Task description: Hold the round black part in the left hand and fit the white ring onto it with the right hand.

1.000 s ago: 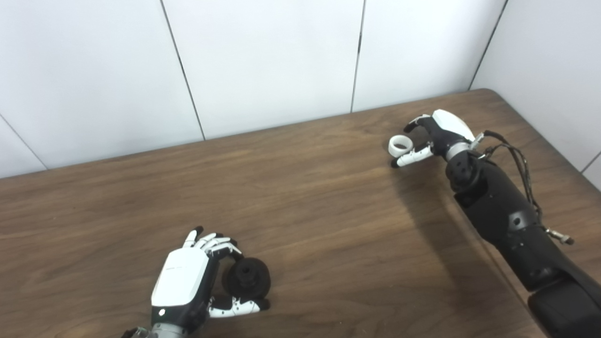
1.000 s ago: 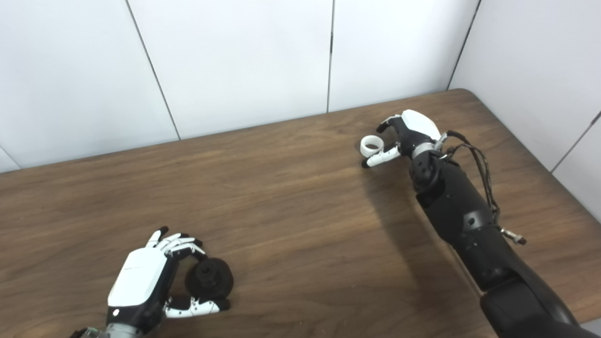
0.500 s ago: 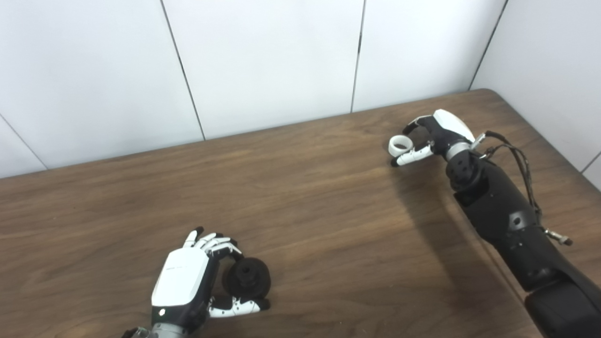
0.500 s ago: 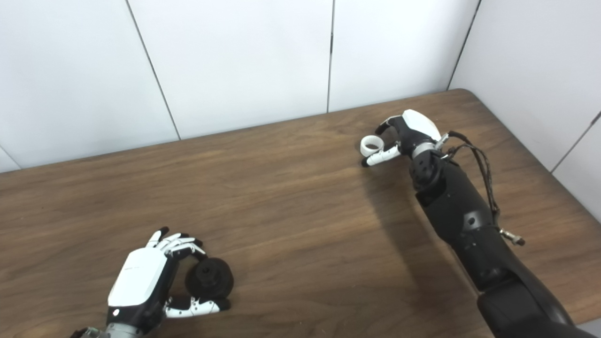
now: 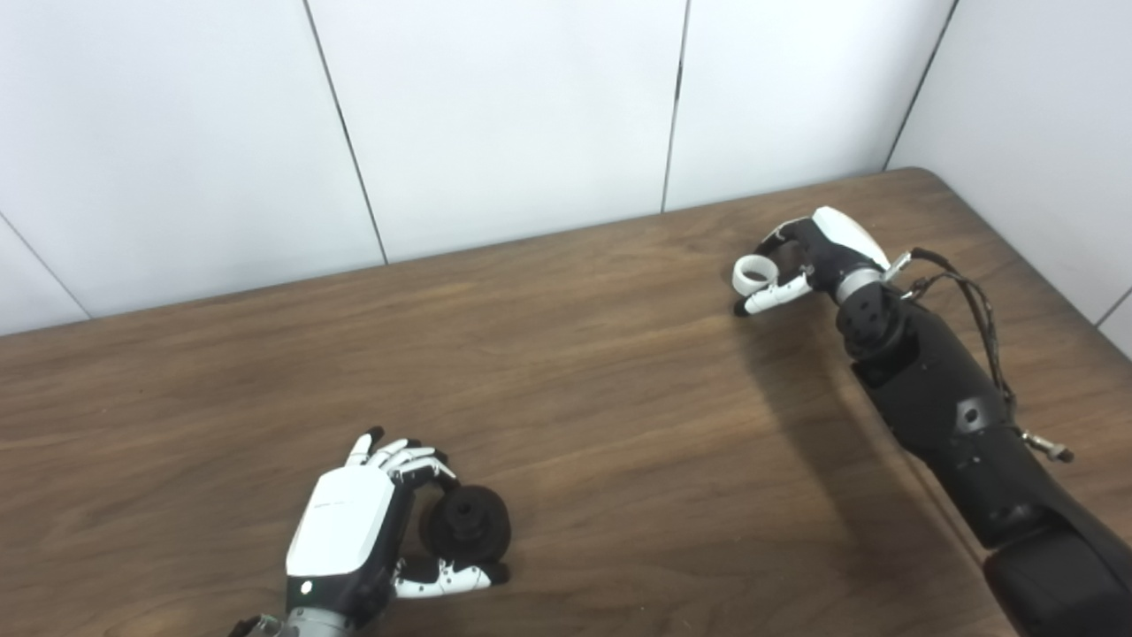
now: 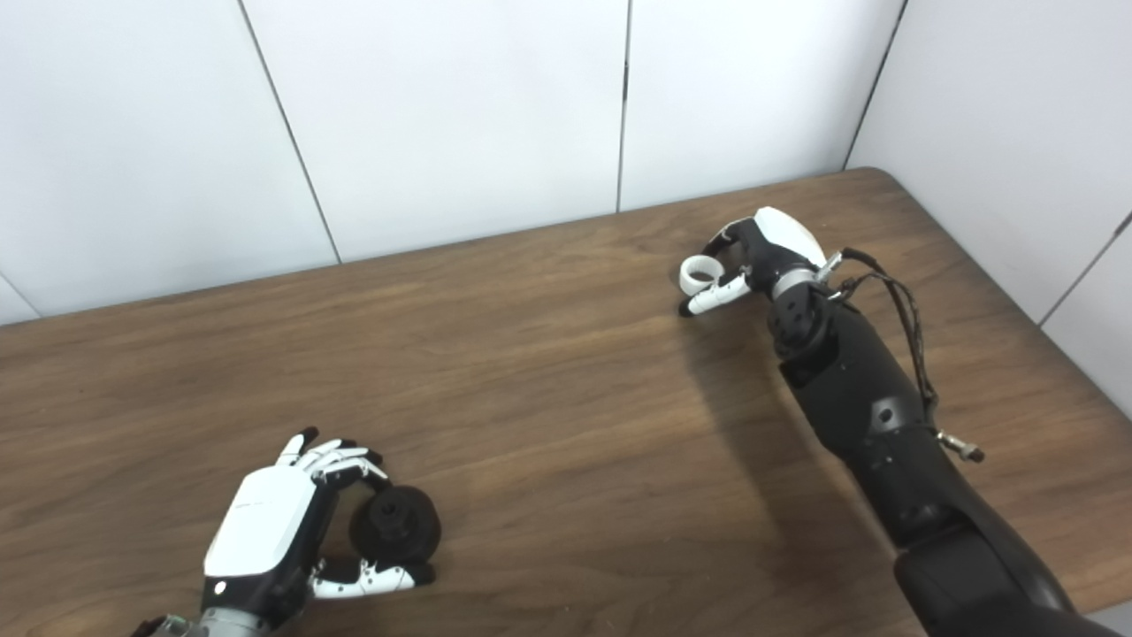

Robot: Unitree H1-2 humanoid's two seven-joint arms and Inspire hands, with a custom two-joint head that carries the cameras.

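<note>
The round black part (image 5: 466,524) lies on the wooden table (image 5: 619,398) near the front left. My left hand (image 5: 345,531) is wrapped around it, fingers curled over its far side and thumb along its near side. At the far right the white ring (image 5: 752,273) rests on the table. My right hand (image 5: 818,252) pinches it, a finger curled onto its top edge and the thumb (image 5: 774,296) against its near side. The palm side of each hand is hidden.
White wall panels (image 5: 531,115) rise just behind the table's back edge and along its right side. The right forearm (image 5: 946,398), with loose cables (image 5: 982,310), stretches over the table's right part. Bare wood lies between the two hands.
The right hand's fingers have curled down onto the white ring and the hand has tilted slightly left. The left hand and the black part have not moved.
</note>
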